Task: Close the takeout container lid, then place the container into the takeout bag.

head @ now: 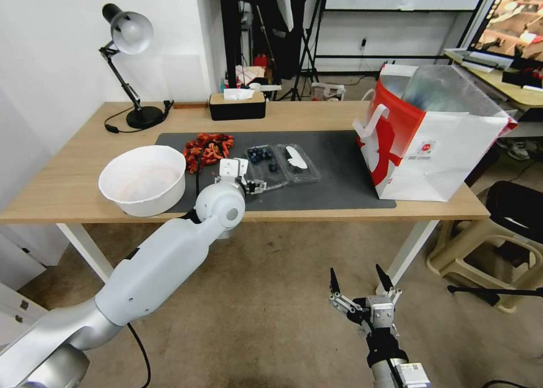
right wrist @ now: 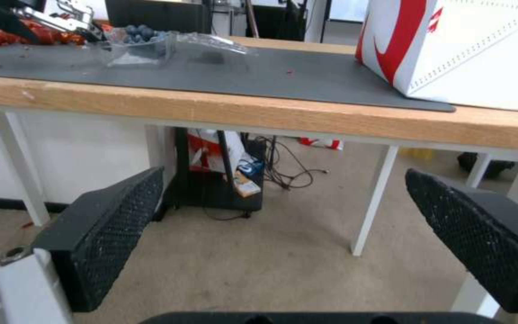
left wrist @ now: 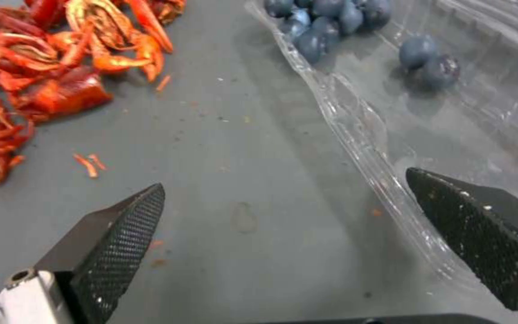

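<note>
Now, at the left of the head view, a round white bowl (head: 142, 180) is sitting on the wooden table (head: 68, 184), and beside it, on the dark rubbery mat (head: 334, 173), red crayfish pieces (head: 208, 148) are lying in a heap. The left gripper (head: 253, 185) is hovering low at the near left corner of the takeout container (head: 281, 166), with its textured black fingers (left wrist: 115, 243) spread wide and holding nothing; in the left wrist view one finger is standing over the tray's thin rim. The container is lying open and flat near the middle of the mat, with blueberries (head: 261, 155) in its left half and the lid (head: 298, 163), with a white sticker, folded out to the right. It is looking very light, thin and glossy, so I think it is bending easily and slipping on the pads; a gentle hold at the stiffer rim seems safest, since squeezing may crack it or spill the berries. At the right, the takeout bag (head: 430, 145) is standing upright, stiff white paper with red sides and a clear liner. At the lower right, the right gripper (head: 362, 283) is waiting below the table edge, fingers apart and empty.
</note>
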`<state>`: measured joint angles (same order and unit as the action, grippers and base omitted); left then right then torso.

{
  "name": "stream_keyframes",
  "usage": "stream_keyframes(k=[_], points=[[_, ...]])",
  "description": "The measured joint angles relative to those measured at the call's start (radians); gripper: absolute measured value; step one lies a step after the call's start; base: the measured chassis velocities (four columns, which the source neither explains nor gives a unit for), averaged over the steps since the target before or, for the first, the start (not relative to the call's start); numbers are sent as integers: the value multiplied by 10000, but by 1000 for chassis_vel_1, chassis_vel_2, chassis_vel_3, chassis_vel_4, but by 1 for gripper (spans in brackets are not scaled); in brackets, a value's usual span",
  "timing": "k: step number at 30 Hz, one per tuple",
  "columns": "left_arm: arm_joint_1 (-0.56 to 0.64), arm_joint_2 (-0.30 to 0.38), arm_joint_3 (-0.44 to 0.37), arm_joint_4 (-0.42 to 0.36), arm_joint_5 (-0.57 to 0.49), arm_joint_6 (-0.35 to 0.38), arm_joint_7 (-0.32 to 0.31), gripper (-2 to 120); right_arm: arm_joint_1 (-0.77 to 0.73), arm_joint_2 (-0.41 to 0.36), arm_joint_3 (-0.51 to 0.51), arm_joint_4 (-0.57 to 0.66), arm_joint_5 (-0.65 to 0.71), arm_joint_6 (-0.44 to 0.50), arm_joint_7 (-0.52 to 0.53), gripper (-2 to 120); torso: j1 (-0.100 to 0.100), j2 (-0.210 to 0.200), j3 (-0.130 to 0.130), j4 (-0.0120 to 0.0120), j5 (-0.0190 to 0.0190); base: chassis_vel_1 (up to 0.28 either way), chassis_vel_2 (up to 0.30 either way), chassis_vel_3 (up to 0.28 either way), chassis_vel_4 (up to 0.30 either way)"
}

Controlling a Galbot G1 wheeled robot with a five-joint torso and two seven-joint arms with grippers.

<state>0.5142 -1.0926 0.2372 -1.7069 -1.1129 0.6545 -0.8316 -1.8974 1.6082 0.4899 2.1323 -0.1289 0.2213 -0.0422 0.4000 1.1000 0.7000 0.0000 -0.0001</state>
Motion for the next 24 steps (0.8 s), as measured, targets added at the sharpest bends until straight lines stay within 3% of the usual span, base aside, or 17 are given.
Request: stream_keyframes(k=[24], points=[[105, 380, -156, 45, 612, -265, 420, 100, 25, 0, -101, -170, -172, 75, -10, 100, 0, 0, 0, 0, 0, 0, 0, 0, 0]])
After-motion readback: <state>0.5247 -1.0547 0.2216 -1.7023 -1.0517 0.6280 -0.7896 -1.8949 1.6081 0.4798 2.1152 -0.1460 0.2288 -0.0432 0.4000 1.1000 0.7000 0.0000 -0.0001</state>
